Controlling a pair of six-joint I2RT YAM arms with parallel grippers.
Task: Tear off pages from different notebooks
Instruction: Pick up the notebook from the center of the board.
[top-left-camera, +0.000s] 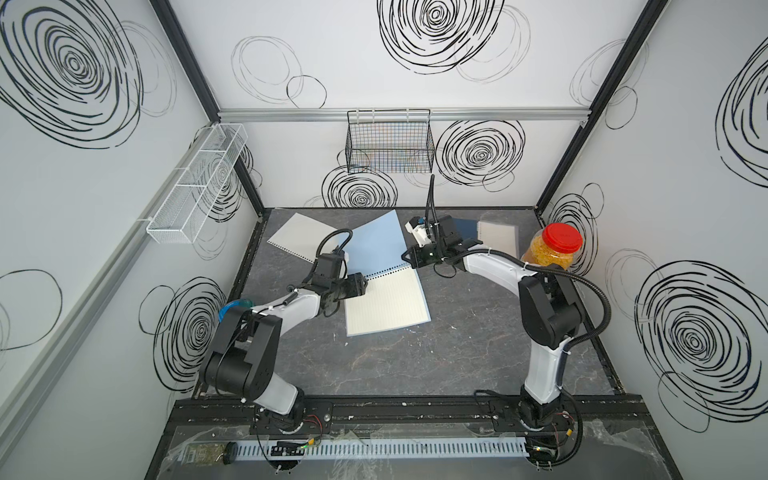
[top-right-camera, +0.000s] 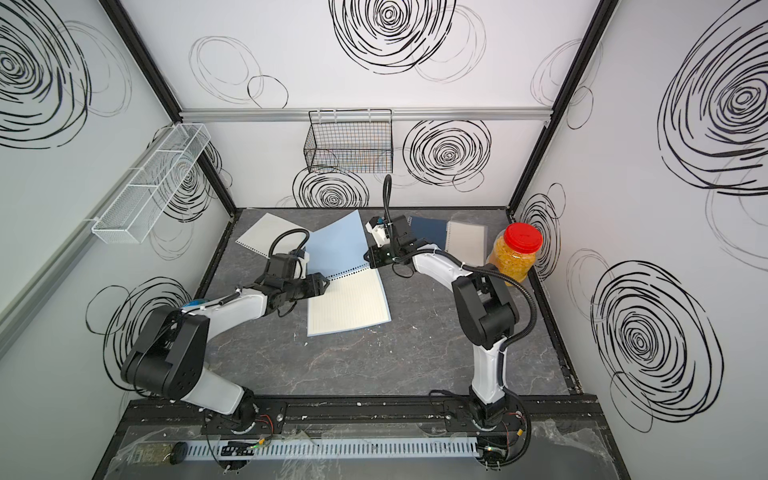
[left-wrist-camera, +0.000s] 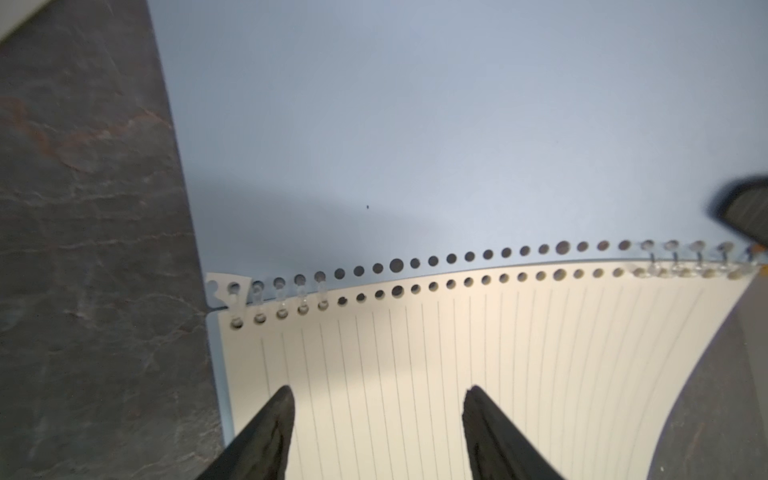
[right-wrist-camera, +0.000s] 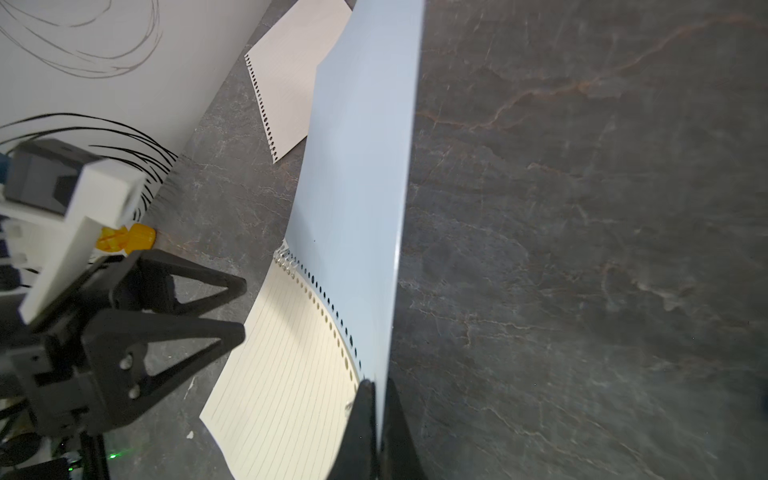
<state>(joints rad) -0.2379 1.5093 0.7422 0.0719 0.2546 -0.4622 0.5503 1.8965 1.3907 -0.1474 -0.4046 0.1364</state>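
The light blue notebook (top-left-camera: 376, 245) lies open mid-table, its cover (right-wrist-camera: 357, 166) turned back from the spiral. The top lined page (top-left-camera: 386, 303) faces up. My right gripper (right-wrist-camera: 378, 384) is shut on the cover's corner at the right end of the spiral (top-left-camera: 405, 257). My left gripper (left-wrist-camera: 380, 390) is open, both fingers just over the lined page (left-wrist-camera: 415, 353) near its left edge, below the punched holes (top-left-camera: 365, 286). A loose torn page (top-left-camera: 297, 235) lies at the back left. The dark navy notebook (top-left-camera: 465, 228) and the frosted clear notebook (top-left-camera: 498, 237) lie at the back right, partly hidden by the right arm.
A jar with a red lid (top-left-camera: 555, 249) stands at the right wall. A black wire basket (top-left-camera: 390, 141) hangs on the back wall and a white mesh tray (top-left-camera: 199, 183) on the left wall. Dark marbled table (top-left-camera: 415, 361) spreads in front of the notebook.
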